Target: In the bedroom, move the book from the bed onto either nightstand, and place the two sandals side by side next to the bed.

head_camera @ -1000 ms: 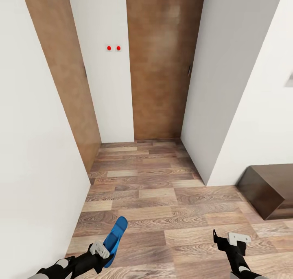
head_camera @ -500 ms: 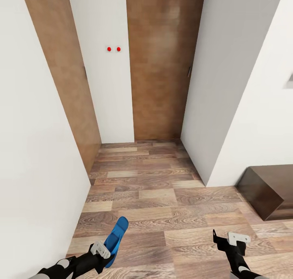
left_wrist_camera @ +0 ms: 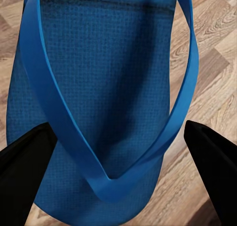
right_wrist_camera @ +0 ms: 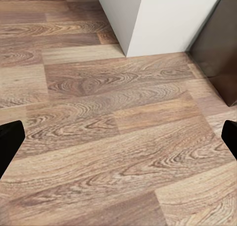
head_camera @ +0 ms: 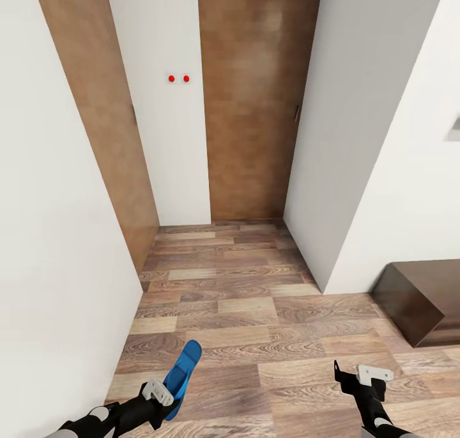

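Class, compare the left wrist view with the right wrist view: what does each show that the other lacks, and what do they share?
Left wrist view: a bright blue flat flip-flop sandal with its V-shaped strap, held between the left gripper fingers. Right wrist view: a white wall corner, the end of a dark brown bench, and the open, empty right gripper. Both: light brown wood-plank floor and black fingertips at the picture edges.

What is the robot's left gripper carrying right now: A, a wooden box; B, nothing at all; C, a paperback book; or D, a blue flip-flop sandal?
D. The left gripper is shut on a bright blue flip-flop sandal, and the left wrist view shows its sole and V-shaped strap between the fingers.
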Controlling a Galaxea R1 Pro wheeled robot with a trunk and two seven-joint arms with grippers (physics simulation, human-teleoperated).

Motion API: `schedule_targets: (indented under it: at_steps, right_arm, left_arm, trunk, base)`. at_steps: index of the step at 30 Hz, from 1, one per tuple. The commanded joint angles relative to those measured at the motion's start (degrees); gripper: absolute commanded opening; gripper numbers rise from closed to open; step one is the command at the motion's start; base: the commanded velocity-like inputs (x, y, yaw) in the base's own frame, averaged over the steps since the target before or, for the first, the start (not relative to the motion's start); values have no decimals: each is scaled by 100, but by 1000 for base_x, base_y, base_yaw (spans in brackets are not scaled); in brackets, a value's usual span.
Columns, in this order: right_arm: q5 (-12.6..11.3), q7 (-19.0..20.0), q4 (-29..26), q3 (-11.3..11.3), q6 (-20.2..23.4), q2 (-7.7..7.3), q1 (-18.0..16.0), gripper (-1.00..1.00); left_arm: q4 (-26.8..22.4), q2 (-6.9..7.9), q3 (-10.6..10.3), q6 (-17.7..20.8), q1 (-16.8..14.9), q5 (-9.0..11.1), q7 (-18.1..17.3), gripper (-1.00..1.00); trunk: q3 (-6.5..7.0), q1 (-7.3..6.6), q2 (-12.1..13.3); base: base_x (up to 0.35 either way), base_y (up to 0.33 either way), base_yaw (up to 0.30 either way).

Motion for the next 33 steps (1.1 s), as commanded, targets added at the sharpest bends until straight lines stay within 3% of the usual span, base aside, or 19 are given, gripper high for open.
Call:
schedule_targets:
  at_steps: [1, 15, 33]
  right_arm:
    - [3, 12, 23, -32, -37, -1, -10, 100]
    - [7, -15, 23, -34, -27, 1, -8, 100]
    - [7, -5, 23, -31, -27, 0, -7, 100]
  left_arm:
    - [2, 1, 48, -25, -2, -58, -7, -100]
    - [3, 1, 44, -25, 0, -58, -11, -100]
    - [8, -5, 44, -25, 4, -58, -14, -100]
  trunk:
    - [-5, 0, -3]
    - [-13, 0, -3]
    - [-69, 0, -3]
  base:
    - [0, 0, 0]
    - [0, 0, -21]
    - [0, 0, -245]
